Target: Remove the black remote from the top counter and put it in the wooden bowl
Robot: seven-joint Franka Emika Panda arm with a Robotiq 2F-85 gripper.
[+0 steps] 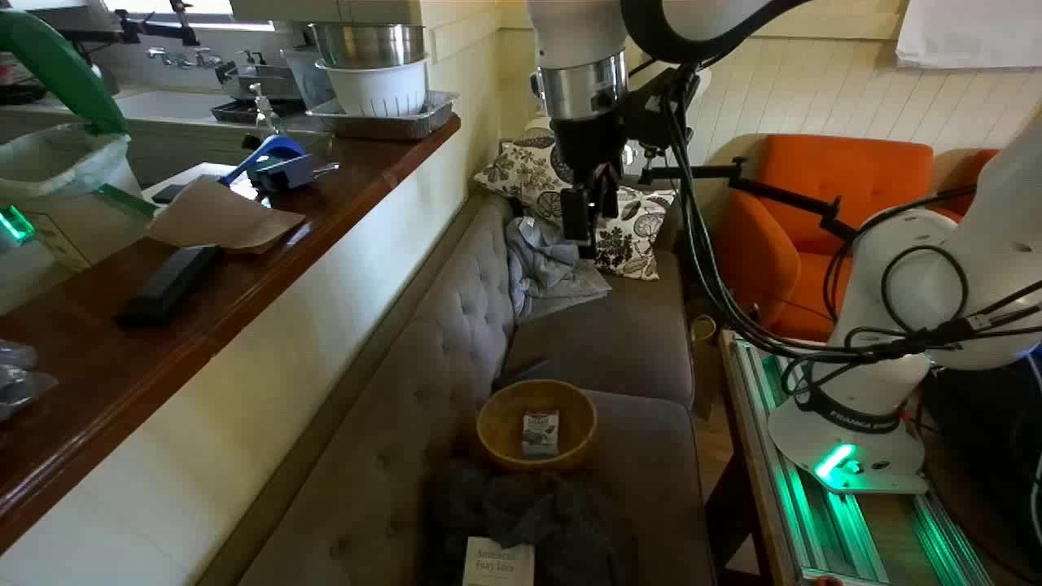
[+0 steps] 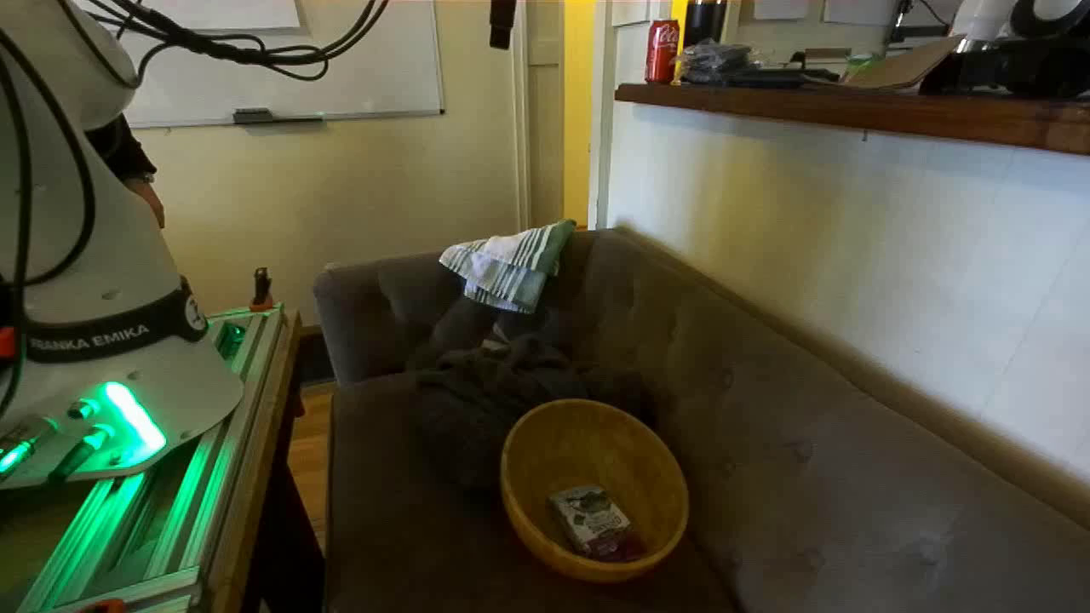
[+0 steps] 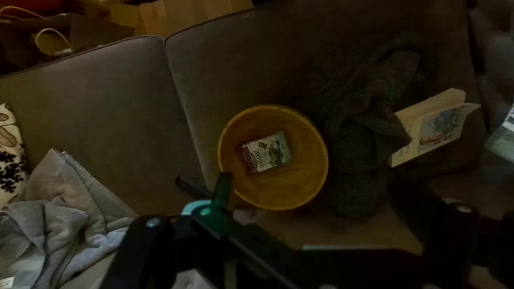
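The black remote [image 1: 171, 285] lies on the dark reddish-brown top counter [image 1: 252, 285], beside a piece of brown paper. The counter also shows in an exterior view [image 2: 851, 109]. The wooden bowl [image 1: 498, 427] sits on the grey couch with a small printed packet [image 1: 540, 431] in it. The bowl shows in an exterior view [image 2: 634, 451] and the wrist view [image 3: 297, 182]. My gripper [image 1: 593, 224] hangs high above the couch, apart from counter and bowl. In the wrist view my gripper [image 3: 311, 184] has its fingers wide apart with nothing between them.
A dark bar-shaped object [image 3: 192, 187] lies on the couch beside the bowl. A dark cloth [image 3: 361, 136] and a book [image 3: 433, 128] lie on its other side. On the counter stand a blue-handled tool [image 1: 277, 163], metal and white pots [image 1: 378, 85] and a red can [image 2: 662, 51].
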